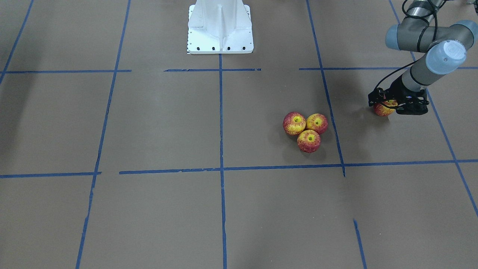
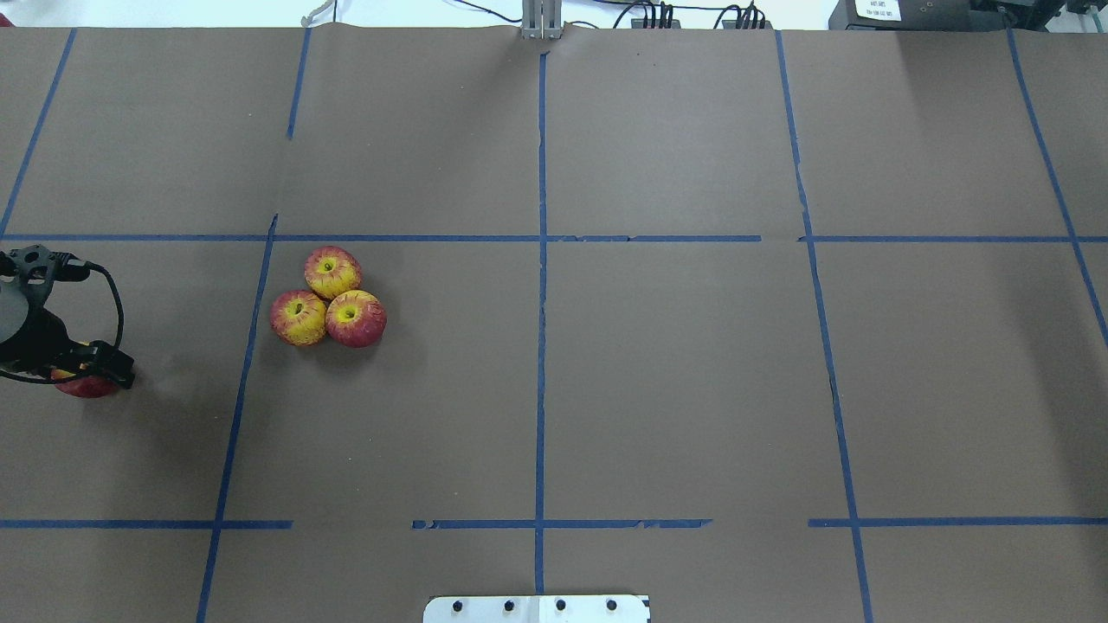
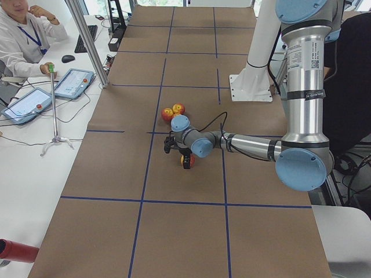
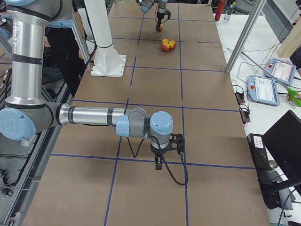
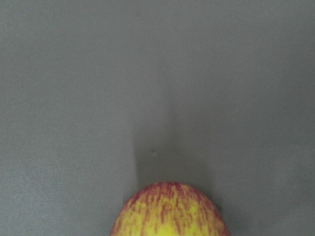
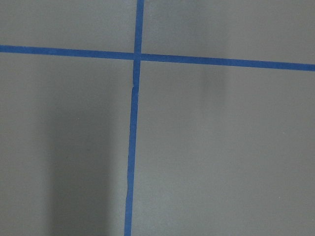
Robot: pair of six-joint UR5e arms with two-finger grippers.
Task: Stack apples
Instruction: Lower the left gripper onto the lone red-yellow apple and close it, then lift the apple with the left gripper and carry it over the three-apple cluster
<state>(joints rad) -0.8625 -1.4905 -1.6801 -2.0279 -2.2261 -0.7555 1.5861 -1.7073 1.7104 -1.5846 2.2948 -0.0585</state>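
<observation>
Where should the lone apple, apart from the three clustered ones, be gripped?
Probably across its round middle, from straight above: the lone apple rests on the bare table with no other apple beside it, and the left gripper hangs over it.

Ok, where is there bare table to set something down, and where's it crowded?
Free: the brown paper squares right of the centre blue tape line. Crowded: three touching red-and-yellow toy apples left of that line, and a fourth apple under the left gripper at the left edge.
</observation>
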